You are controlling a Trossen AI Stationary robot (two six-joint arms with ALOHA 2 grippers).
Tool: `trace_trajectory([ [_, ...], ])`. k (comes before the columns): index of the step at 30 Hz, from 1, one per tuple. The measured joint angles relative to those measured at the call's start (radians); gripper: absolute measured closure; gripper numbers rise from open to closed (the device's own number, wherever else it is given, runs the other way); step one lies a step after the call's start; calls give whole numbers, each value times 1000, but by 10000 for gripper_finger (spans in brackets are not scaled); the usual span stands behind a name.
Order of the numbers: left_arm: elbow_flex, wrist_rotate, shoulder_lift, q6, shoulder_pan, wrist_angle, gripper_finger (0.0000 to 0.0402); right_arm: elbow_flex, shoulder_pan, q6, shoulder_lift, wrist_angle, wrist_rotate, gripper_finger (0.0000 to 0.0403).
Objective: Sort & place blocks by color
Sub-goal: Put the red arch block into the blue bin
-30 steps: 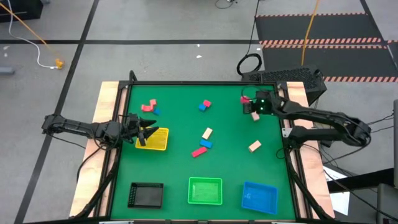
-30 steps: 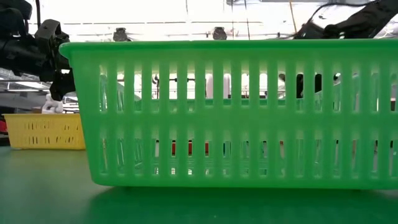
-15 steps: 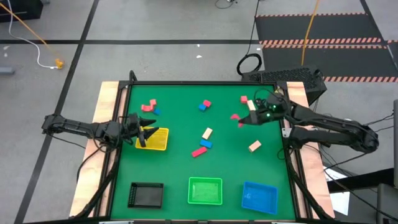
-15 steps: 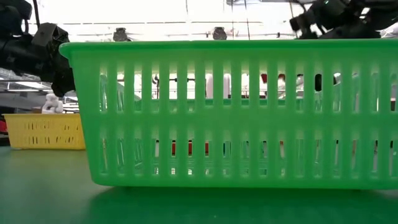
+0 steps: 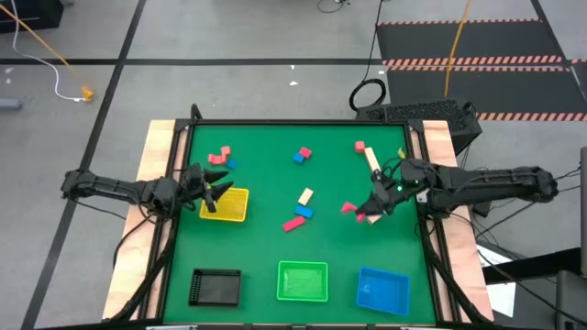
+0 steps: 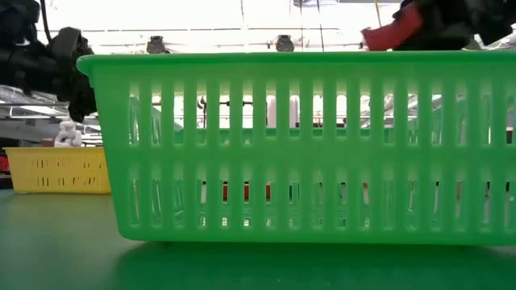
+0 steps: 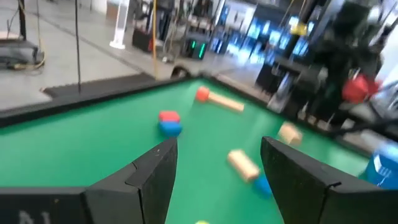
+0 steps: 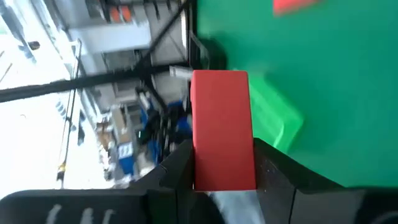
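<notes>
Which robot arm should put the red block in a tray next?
The right arm, most likely. Its right gripper is already shut on the red block, above the table's right side near the blue tray. The left gripper holds nothing, open by the yellow tray on the far side.

Even overhead light on the green surface (image 5: 275, 183), soft faint shadows, low view backlit by blown-out white windows at 12 o'clock above the green basket (image 6: 298, 145), left wrist view motion-blurred throughout, right wrist view's background smeared, red block (image 8: 222, 127) fairly sharp
</notes>
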Motion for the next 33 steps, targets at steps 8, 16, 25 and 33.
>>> trace_trajectory([
  [8, 1, -4, 0, 22, 30, 194, 169, 0, 278, 295, 24, 0, -7, 287],
  [16, 2, -3, 0, 47, 32, 235, 169, 0, 489, 525, 108, -7, -115, 287],
  [25, 2, -3, 0, 79, 32, 233, 169, 0, 569, 583, 258, -4, -214, 287],
  [33, 2, -133, 0, 40, 32, 233, 169, 0, 570, 570, 371, 4, -213, 286],
])
